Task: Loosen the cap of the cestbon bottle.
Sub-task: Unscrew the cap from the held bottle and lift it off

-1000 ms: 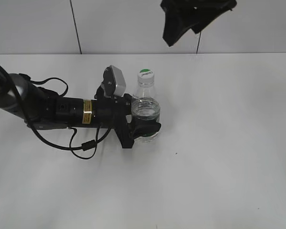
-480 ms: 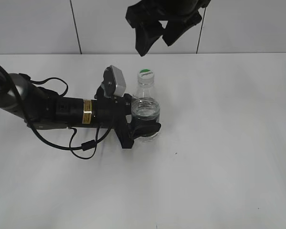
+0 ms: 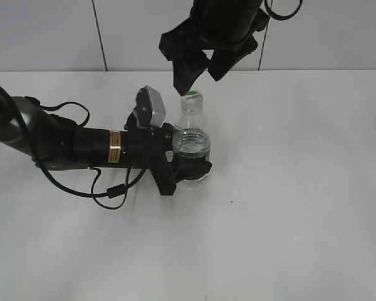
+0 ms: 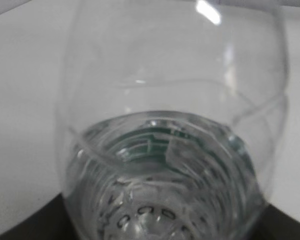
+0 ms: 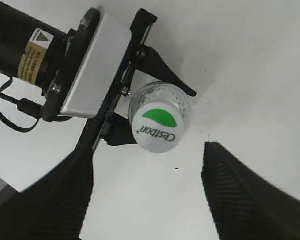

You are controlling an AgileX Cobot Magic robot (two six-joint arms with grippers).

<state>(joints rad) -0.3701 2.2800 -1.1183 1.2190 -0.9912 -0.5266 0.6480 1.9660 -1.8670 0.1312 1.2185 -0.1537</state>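
Note:
The cestbon bottle point(image 3: 191, 147) stands upright on the white table, clear plastic with water in it. My left gripper point(image 3: 189, 168) is shut on its lower body. In the left wrist view the bottle point(image 4: 170, 125) fills the frame between the black jaws at the bottom corners. The white cap point(image 3: 192, 96) with a green half-circle sits on the neck. My right gripper point(image 3: 196, 72) hangs open just above the cap, apart from it. In the right wrist view the cap point(image 5: 159, 129) lies between and ahead of the open fingers point(image 5: 147, 192).
The left arm point(image 3: 62, 147) lies along the table from the left, with a looped black cable point(image 3: 109, 188) beside it. A grey wall with dark seams point(image 3: 100, 37) stands behind the table.
My right gripper has come down and to the left, from high at the upper right to just above the cap. The left gripper and bottle have not moved.

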